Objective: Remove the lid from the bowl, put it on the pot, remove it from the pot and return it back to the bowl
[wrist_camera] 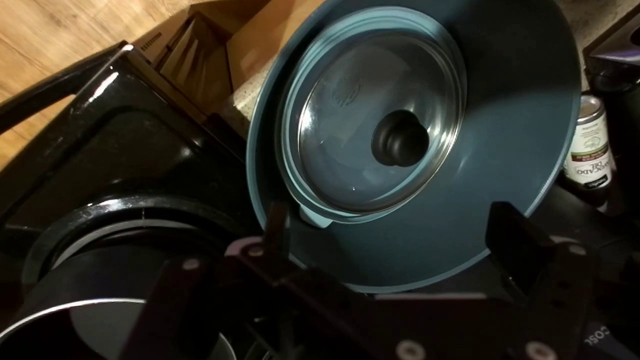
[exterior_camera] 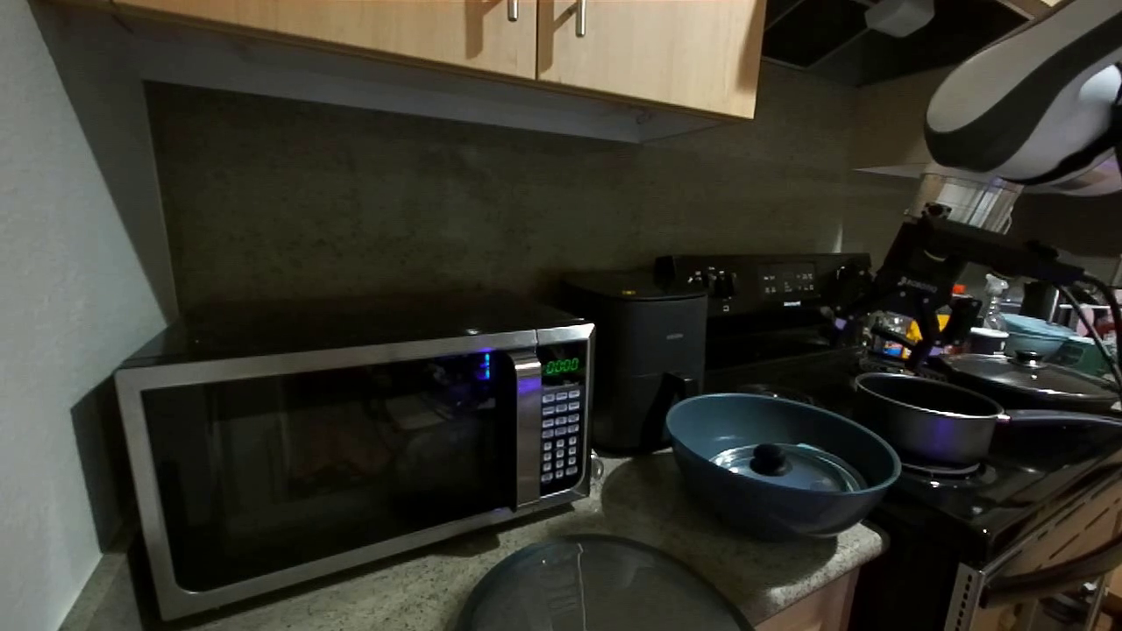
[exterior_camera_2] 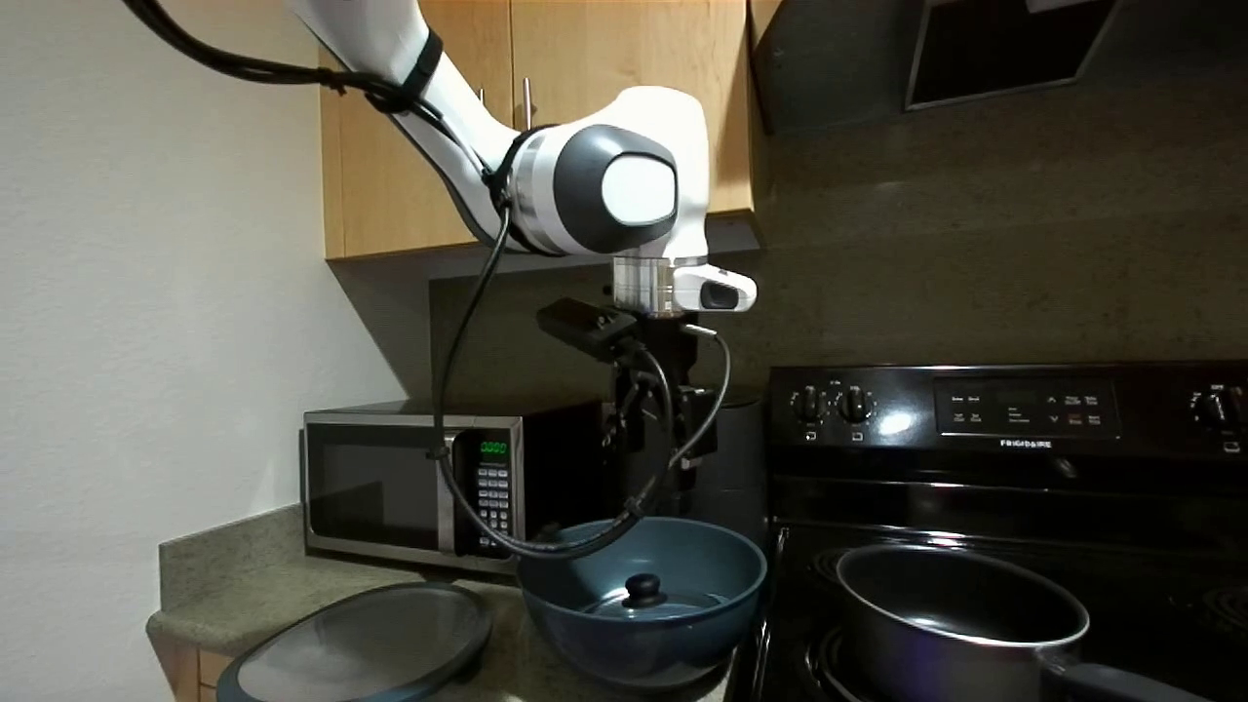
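The lid (wrist_camera: 357, 115) lies inside the bowl (wrist_camera: 515, 135), the pot (exterior_camera_2: 926, 665) stands uncovered, and the fingers (wrist_camera: 512, 235) are apart and holding nothing, so I judge that either all four moves remain or all are done, though which I cannot tell.

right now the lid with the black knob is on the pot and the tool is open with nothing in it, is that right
Not quite: the lid sits inside the blue-grey bowl, as the wrist view shows; the pot is uncovered in both exterior views. The rest holds: the tool is open with nothing in it.
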You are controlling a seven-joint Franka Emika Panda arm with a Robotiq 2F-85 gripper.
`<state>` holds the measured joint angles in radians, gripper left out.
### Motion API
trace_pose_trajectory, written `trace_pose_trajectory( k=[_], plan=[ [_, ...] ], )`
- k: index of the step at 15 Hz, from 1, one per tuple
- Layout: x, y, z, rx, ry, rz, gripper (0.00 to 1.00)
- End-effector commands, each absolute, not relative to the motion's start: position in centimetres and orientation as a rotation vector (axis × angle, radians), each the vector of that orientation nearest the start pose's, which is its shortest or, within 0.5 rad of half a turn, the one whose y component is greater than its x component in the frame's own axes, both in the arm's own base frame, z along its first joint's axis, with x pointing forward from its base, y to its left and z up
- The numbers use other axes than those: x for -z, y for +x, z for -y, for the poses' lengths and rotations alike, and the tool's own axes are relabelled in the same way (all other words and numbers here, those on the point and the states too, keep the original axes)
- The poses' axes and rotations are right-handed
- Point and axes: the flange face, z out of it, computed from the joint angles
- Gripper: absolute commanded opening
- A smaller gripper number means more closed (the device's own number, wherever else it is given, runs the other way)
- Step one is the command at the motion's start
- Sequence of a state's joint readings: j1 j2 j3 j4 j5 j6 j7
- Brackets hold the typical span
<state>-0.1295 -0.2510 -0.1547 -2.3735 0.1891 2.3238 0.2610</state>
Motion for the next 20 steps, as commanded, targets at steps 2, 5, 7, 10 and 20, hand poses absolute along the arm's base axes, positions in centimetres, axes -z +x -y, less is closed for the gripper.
trace_pose_trajectory(
  k=[2,5,7,10,20],
  plan=[
    [-40.4,51.0,15.6,0.280,-2.791,-0.975,1.00],
    [-38.1,53.7,16.2,0.206,-2.791,-0.980,1.00],
    [-37.4,54.9,16.8,0.158,-2.764,-1.036,1.00],
    [-37.0,54.8,16.4,0.178,-2.792,-1.031,1.00],
    [-31.6,59.4,14.2,0.092,-2.858,-0.931,1.00]
  ],
)
